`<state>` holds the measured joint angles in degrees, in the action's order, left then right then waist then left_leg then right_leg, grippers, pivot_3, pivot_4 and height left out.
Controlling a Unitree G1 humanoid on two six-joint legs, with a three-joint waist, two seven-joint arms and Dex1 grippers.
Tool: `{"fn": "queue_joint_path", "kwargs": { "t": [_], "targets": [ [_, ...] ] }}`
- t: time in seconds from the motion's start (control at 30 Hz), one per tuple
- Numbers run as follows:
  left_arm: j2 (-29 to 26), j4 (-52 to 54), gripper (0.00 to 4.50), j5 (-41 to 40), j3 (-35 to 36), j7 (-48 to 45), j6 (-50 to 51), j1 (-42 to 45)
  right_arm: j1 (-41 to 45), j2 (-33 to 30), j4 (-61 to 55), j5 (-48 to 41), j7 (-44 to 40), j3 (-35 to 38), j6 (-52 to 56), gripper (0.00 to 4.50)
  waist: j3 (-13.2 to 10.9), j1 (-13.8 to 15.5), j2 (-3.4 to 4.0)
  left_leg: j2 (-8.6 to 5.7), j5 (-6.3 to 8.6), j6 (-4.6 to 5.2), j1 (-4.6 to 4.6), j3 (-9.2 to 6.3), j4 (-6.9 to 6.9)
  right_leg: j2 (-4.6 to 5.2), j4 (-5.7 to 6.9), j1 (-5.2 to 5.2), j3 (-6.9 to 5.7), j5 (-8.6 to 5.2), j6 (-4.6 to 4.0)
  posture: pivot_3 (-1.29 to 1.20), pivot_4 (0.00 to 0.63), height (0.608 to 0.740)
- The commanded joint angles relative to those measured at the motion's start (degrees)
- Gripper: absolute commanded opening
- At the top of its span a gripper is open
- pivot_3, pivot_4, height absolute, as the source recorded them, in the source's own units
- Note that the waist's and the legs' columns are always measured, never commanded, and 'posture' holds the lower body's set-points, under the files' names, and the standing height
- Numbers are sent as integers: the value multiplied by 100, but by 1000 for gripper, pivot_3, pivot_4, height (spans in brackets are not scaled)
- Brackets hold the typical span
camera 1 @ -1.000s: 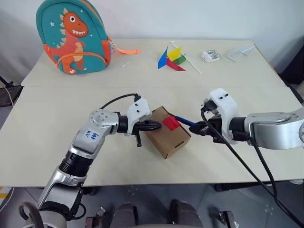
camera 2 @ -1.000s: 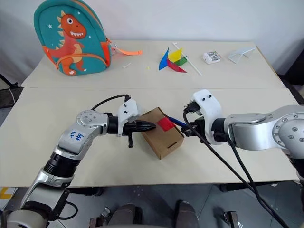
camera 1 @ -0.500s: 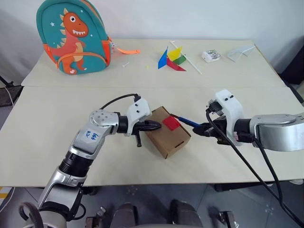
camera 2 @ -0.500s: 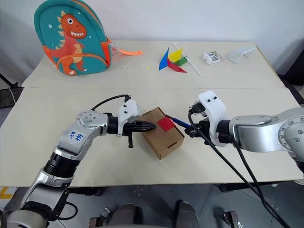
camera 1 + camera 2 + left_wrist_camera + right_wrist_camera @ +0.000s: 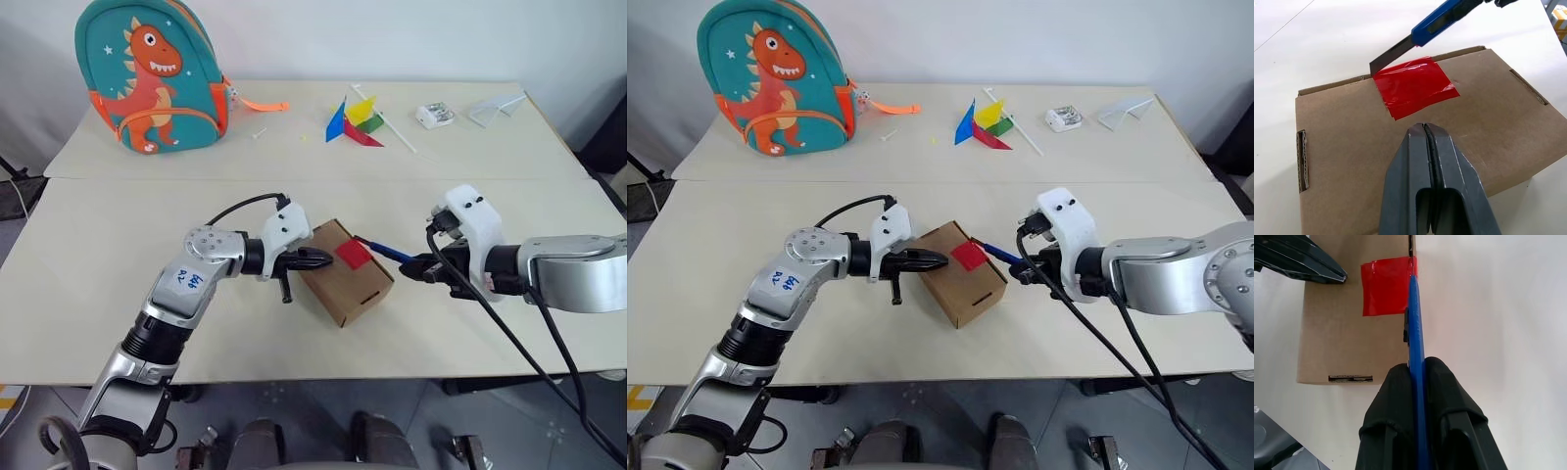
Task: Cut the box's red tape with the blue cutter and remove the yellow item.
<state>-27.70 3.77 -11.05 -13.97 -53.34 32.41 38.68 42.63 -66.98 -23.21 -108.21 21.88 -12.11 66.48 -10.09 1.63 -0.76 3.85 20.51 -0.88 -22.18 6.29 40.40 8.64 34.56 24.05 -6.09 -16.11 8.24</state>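
Right gripper [image 5: 419,266] shifted rightward, blue cutter [image 5: 384,251] withdrawn slightly

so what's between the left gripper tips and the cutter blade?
In the left wrist view, the red tape on the box lies between the shut left gripper and the cutter blade at the tape's far edge.

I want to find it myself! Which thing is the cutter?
Find the brown box in the middle of the near table. The blue cutter is the slim stick in the right gripper, blade touching the red tape.
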Motion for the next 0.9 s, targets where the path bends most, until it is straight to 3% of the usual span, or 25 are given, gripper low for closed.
{"fn": "queue_joint_path", "kwargs": {
  "t": [0.03,0.43,0.7,0.9],
  "targets": [
    [-13,-103,0,59,-162,-37,79,-106,134,94,-65,-6,21,-61,48,121,0,1,0,0,0,0,0,0,0,0,0,0,0,0,0,0,150,740],
    [-23,-18,0,48,-149,-3,136,-160,241,425,304,266,216,-239,272,121,1,-6,1,0,0,0,0,1,0,0,2,0,0,0,0,0,150,740],
    [-16,-49,0,81,-174,38,178,-172,336,12,46,-440,314,-312,323,121,2,0,2,0,0,0,1,0,0,0,3,0,0,0,0,0,150,740],
    [0,-71,0,88,-200,74,252,-183,145,-345,-237,-479,140,-283,121,121,3,-4,2,0,0,0,1,1,0,0,2,0,0,0,0,0,150,740]
  ]
}}
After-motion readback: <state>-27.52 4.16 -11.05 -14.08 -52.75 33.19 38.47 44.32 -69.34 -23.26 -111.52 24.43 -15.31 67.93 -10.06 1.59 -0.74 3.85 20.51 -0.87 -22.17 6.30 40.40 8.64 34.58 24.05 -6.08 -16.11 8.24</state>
